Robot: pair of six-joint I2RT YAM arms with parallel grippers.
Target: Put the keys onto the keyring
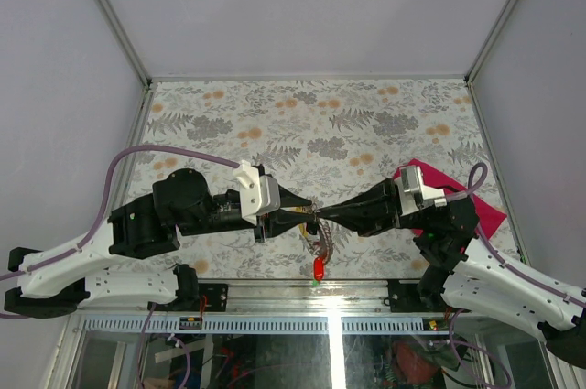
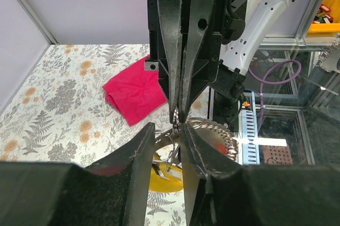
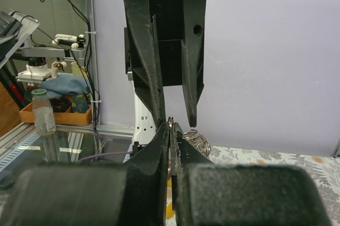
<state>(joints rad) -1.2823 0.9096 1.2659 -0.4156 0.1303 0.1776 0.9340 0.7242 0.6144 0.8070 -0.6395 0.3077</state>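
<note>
Both grippers meet tip to tip above the near middle of the table. My right gripper is shut on the thin silvery keyring, pinched edge-on at its fingertips. My left gripper faces it with its fingers a small gap apart. The ring's wire lies in that gap, and I see no grip on it. A silvery spiral coil hangs from the ring. Below dangle a key with a red head and a key with a yellow head.
A magenta cloth lies crumpled at the right of the flowered table, under the right arm. The metal rail of the near edge runs just below the hanging keys. Side walls close in left and right.
</note>
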